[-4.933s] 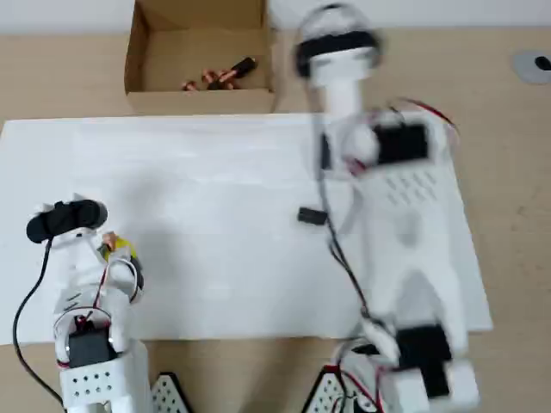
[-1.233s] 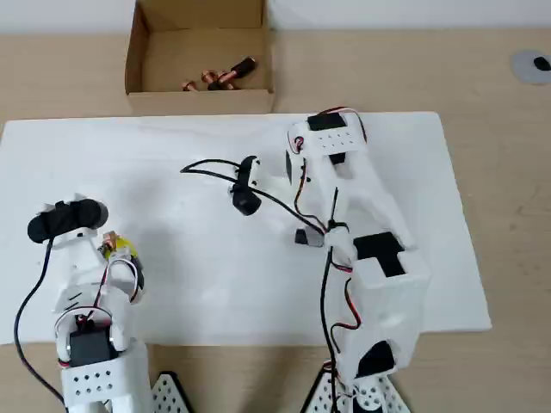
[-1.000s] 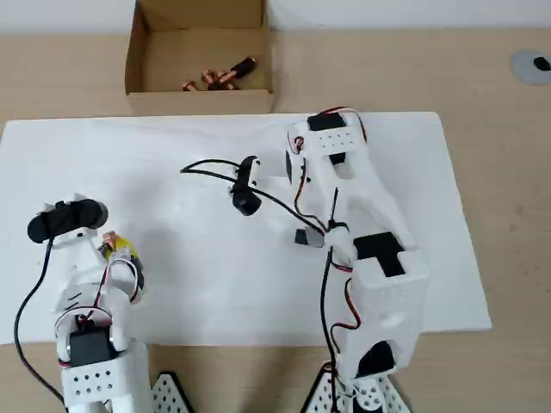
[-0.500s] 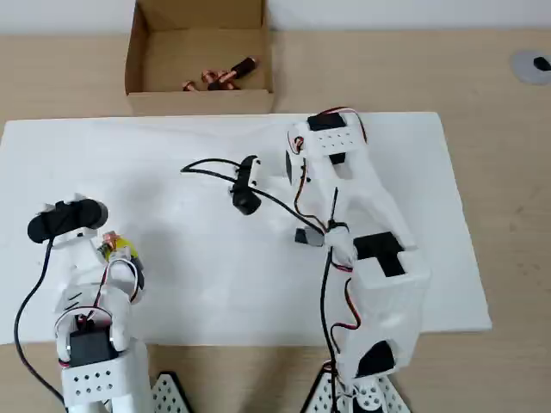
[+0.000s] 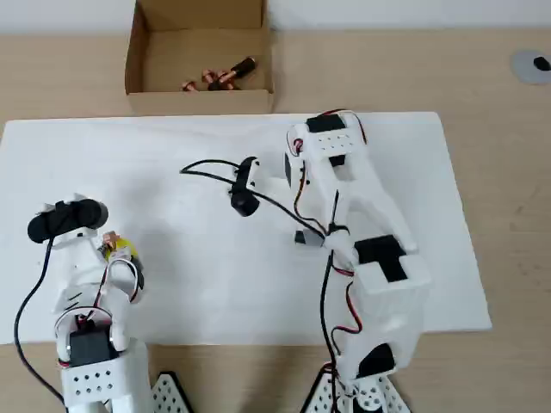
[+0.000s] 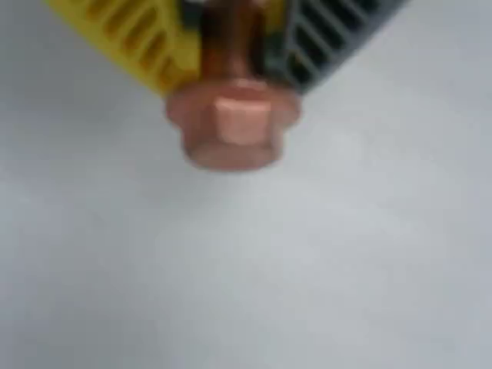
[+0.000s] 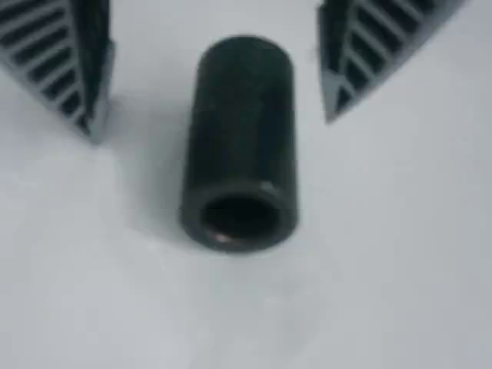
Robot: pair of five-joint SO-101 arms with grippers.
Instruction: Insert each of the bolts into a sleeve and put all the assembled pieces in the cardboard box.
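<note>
A copper bolt (image 6: 231, 127) hangs head-down just above the white sheet, and my left gripper (image 6: 234, 31) is shut on its shank between a yellow and a dark finger. In the high view that bolt (image 5: 108, 241) is at the sheet's left side. A black sleeve (image 7: 240, 165) lies on its side on the sheet, its hollow end facing the right wrist camera. My right gripper (image 7: 215, 84) is open, one finger on either side of the sleeve, neither touching it. The right arm (image 5: 336, 172) stands over the sheet's middle. The cardboard box (image 5: 138, 60) at the back holds several assembled pieces (image 5: 219, 77).
A white sheet (image 5: 189, 284) covers the wooden table between the arms and the box. The right arm's black wrist camera and cable (image 5: 245, 185) stick out to its left. A small grey disc (image 5: 532, 64) lies at the far right.
About five seconds ago the right arm was stretched out beside the box; it has since folded down over the sheet's middle and has barely shifted in the last second. The left arm is unchanged.
</note>
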